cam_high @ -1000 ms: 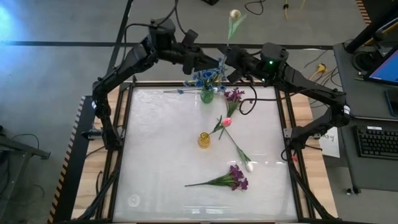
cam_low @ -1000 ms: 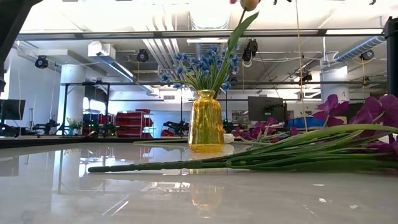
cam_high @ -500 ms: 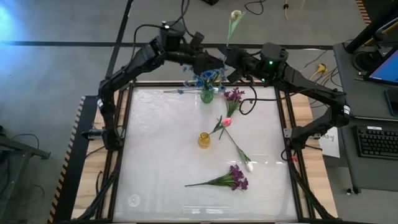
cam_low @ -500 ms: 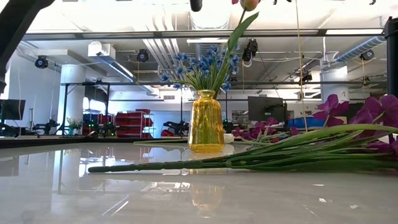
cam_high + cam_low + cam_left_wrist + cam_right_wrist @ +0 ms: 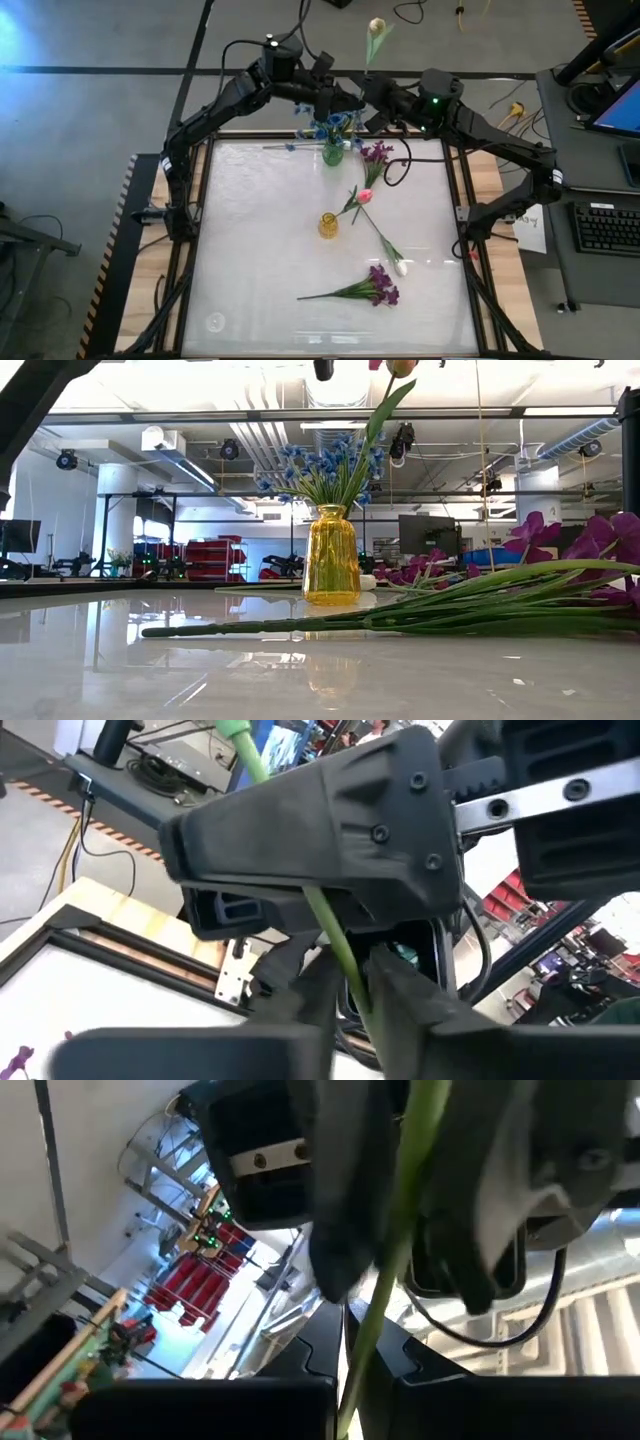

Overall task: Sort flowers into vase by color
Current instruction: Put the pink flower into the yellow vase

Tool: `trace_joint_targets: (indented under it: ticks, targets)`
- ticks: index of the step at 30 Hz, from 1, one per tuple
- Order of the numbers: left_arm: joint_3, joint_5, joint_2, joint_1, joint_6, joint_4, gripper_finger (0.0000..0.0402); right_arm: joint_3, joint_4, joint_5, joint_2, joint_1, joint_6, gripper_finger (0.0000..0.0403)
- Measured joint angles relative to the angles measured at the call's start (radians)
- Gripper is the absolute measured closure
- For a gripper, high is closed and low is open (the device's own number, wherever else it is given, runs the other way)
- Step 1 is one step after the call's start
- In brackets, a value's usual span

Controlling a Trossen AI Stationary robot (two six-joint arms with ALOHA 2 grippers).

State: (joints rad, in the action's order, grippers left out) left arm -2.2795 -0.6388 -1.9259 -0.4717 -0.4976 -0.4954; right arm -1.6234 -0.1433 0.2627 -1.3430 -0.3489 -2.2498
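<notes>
A cream-budded flower (image 5: 377,25) with a long green stem stands high over the table's far edge. My left gripper (image 5: 352,100) and right gripper (image 5: 368,100) meet at its stem, both shut on it. In the low view the pink tulip's bud (image 5: 400,365) tops the frame, and its stem runs down in front of the blue blossoms (image 5: 325,470). Those blossoms stand in the green vase (image 5: 333,153). The yellow vase (image 5: 328,225) stands at the table's middle. My left gripper pinches the green stem (image 5: 345,965) between its two fingers, close beside the right gripper's hold. Its fingers come level from the table's left and lie across the stem. My right gripper pinches the same stem (image 5: 392,1260) between its two fingers, level from the table's right and across it. The flower is lifted clear with its bud uppermost.
A pink tulip stands in the yellow vase. Flat on the table lie a white tulip (image 5: 400,267), a purple bunch (image 5: 380,285) near the front and another purple bunch (image 5: 377,152) beside the green vase. A white-budded flower (image 5: 290,146) lies at the far edge.
My left gripper has gone toward the table's right, up to the stem beside my right gripper, and sunk a little; its tip now shows at the top of the low view. The flower and my right gripper have kept still.
</notes>
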Motion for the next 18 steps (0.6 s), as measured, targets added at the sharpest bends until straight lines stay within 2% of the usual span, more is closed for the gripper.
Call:
trace_joint_targets:
  ticks: [2,9,18]
  targets:
    - [0.000,0.001,0.000,0.000,0.001,0.000,0.0390,0.000,0.001,-0.001,0.000,0.000,0.023,0.0393]
    - [0.000,0.023,0.000,-0.001,0.043,0.000,0.0400,0.000,0.007,-0.021,0.000,0.000,0.062,0.0372]
    - [-0.042,0.050,0.013,-0.002,0.072,0.040,0.0401,0.000,0.114,-0.036,0.004,0.000,0.182,0.0284]
